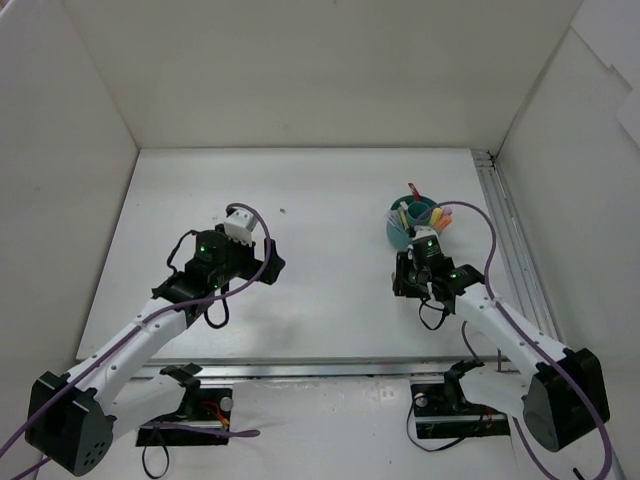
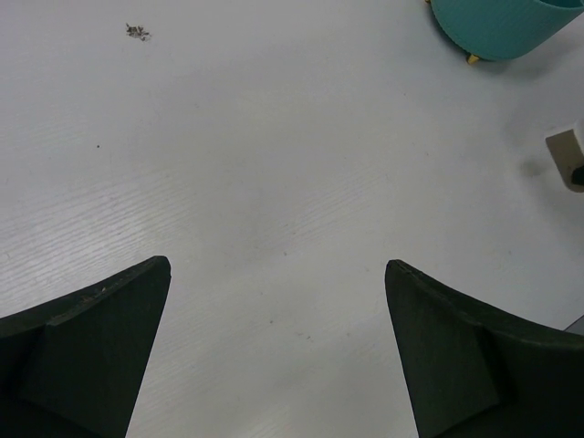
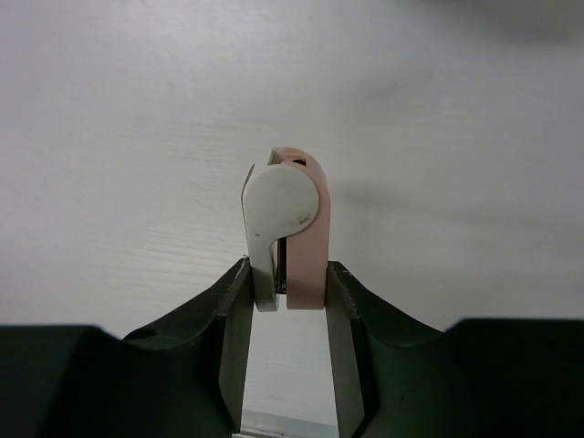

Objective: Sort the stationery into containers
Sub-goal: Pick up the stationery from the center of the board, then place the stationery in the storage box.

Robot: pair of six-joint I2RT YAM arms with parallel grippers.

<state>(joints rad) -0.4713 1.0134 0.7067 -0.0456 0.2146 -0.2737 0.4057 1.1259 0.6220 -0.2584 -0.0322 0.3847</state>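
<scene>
Stationery piece (image 3: 297, 210), pink-and-white, tight in low right hand (image 3: 289, 278) near teal organiser (image 2: 502, 27); left hand (image 2: 276, 269) splayed, empty.

The top external view looks down from above and behind the arm bases at the near edge, covering the whole counter (image 1: 330, 200) to its far edge. The left wrist view sits low and close, facing across the counter past the left gripper (image 2: 278, 274) toward the teal organiser (image 2: 502, 27) — also seen from overhead near the right edge. The right wrist view is tighter — the right gripper (image 3: 285, 274) and the pink-and-white item (image 3: 306, 237) it clamps take up the lower middle, with bare counter around.
</scene>
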